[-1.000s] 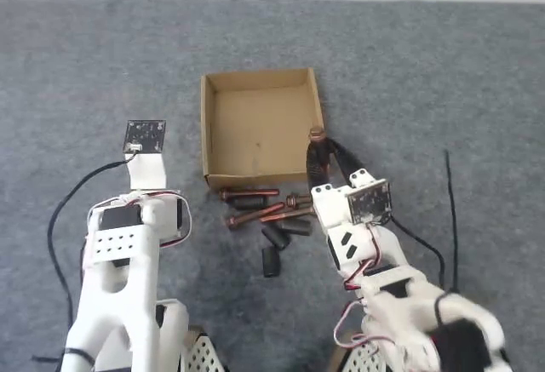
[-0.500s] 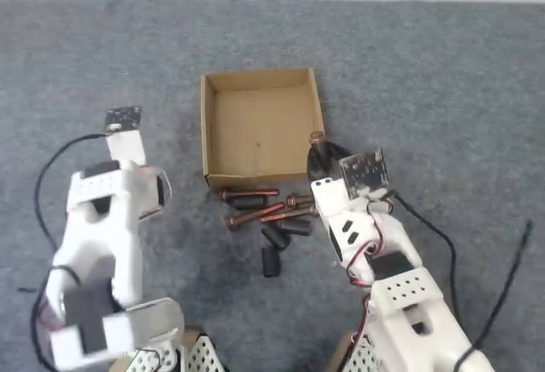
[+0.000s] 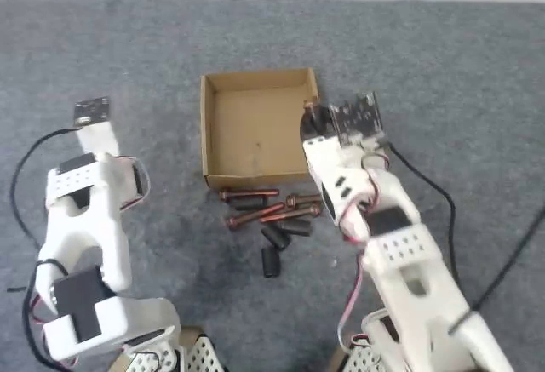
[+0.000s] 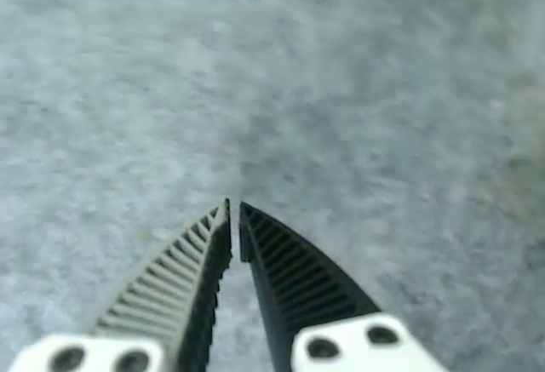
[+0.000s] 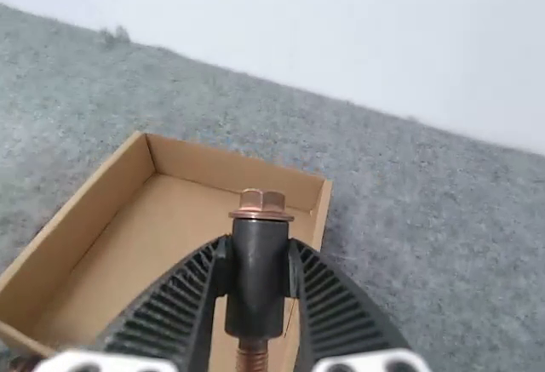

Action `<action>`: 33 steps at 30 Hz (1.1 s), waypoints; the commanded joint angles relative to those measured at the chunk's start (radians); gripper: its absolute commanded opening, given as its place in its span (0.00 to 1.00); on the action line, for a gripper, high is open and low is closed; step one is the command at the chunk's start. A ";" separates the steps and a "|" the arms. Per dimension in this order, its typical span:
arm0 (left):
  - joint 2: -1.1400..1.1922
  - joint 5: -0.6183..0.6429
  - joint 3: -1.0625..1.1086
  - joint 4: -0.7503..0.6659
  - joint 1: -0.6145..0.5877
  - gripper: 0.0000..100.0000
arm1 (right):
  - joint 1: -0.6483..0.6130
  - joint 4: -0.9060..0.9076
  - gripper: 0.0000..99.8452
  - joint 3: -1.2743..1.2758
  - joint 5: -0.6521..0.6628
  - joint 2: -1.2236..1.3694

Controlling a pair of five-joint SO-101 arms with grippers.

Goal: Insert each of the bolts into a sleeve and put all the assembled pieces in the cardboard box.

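Observation:
My right gripper [image 5: 255, 261] is shut on an assembled piece [image 5: 258, 261], a copper bolt inside a black sleeve, held over the near right part of the cardboard box [image 5: 94, 219]. From above, that gripper [image 3: 313, 123] hangs at the right wall of the box [image 3: 207, 129], which holds nothing. Several copper bolts [image 3: 249, 194] and black sleeves [image 3: 274, 236] lie loose on the carpet just in front of the box. My left gripper [image 4: 233, 212] is shut with nothing in it, above bare grey carpet far left of the box; its arm [image 3: 85, 193] stands at the left.
Grey carpet covers the whole table. A white wall [image 5: 341, 23] rises behind the box. Black cables [image 3: 426, 193] trail from both arms over the carpet.
The right arm has carried the assembled piece up and back, from beside the box's front right corner to over its right wall. The left arm has swung further left, away from the box.

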 commanded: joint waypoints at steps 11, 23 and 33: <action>0.003 -0.006 -0.062 -0.025 -0.017 0.01 | 0.013 0.004 0.01 -0.462 -0.006 0.536; 0.003 -0.006 -0.061 -0.025 -0.017 0.01 | 0.065 -0.002 0.01 -0.701 -0.006 0.883; 0.003 -0.006 -0.061 -0.025 -0.017 0.01 | 0.076 -0.004 0.01 -0.798 -0.006 1.050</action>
